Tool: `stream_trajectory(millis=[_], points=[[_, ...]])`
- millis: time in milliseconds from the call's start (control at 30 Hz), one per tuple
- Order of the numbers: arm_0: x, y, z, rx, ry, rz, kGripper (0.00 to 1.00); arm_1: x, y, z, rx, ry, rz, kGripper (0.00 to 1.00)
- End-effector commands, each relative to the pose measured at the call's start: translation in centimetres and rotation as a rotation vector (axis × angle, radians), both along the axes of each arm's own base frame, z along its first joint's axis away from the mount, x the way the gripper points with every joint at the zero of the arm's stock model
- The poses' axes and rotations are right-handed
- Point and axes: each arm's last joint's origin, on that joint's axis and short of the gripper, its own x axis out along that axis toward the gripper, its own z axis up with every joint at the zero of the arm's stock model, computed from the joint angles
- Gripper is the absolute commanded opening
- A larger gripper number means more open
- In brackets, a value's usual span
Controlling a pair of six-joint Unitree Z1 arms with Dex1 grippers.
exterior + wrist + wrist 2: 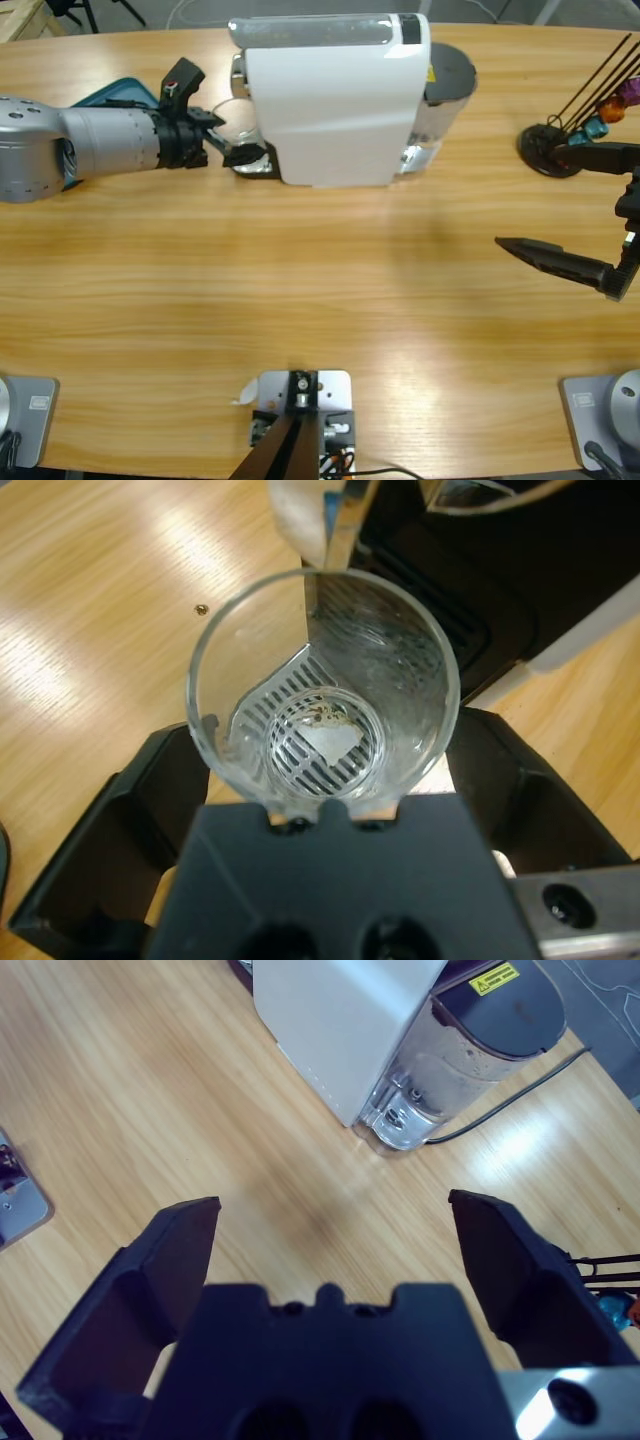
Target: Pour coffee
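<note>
A: Looking down from the high view, what sits where?

B: A white coffee machine (335, 100) stands at the far middle of the wooden table (300, 300), its dark-lidded water tank (445, 75) on its right side. The left arm comes in from the left edge, and the left gripper (232, 150) reaches up to the machine's left end, where a clear glass (240, 152) is just visible. A teal object (115, 93) pokes out behind that arm. A black capsule stand (560, 140) sits near the right edge.

A: Open room?

B: The whole near half of the table is bare wood. The right gripper (545, 255) hangs over the right side, well apart from the machine.

A: And the left wrist view?

B: The left gripper (325, 770) has its jaws open around the glass (325, 690), which stands on the machine's slotted drip grate (300, 730). A metal spout (340, 530) shows at the top.

A: Right wrist view?

B: The right gripper (335, 1250) has its jaws spread wide with nothing between them, over bare table. The coffee machine (340, 1020) and water tank (470, 1040) lie ahead, a cable (510, 1100) trailing beside the tank.
</note>
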Motion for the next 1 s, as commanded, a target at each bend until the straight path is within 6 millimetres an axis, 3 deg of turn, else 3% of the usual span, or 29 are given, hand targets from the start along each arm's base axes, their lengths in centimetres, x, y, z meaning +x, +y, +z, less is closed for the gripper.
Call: stream_trajectory(millis=[33,133,333,467,633,800,867,933,1000], points=[[-1.5,0.9,-0.2,0.026,0.013,-0.012,0.964,-0.4,-0.9,-0.8,-0.02,0.001,-0.026,1.0],[-2.5,1.9,1.0,0.022,0.011,-0.009,0.964,-0.4,-0.9,-1.0,-0.025,0.006,-0.027,1.0],[-4.7,4.4,6.3,0.074,0.005,0.05,0.964,0.7,0.7,-1.5,-0.068,0.062,-0.032,1.0],[-6.1,7.0,10.6,0.201,-0.047,0.15,0.964,1.7,1.9,1.3,-0.088,0.088,-0.053,1.0],[-8.6,9.7,10.4,0.245,-0.114,0.161,0.96,6.4,3.2,7.0,-0.041,0.222,-0.126,1.0],[-7.6,9.8,11.6,0.304,-0.143,0.335,0.965,12.3,3.6,11.0,0.05,0.415,-0.231,1.0],[-7.4,9.7,11.1,0.325,-0.059,0.372,0.968,14.4,3.3,12.6,0.037,0.429,-0.27,1.0],[-7.7,9.2,10.7,0.356,0.04,0.291,0.963,16.0,3.2,13.9,0.04,0.428,-0.283,1.0],[-7.4,8.8,9.7,0.389,0.079,0.281,0.932,17.5,3.5,14.7,0.034,0.417,-0.289,0.784]])
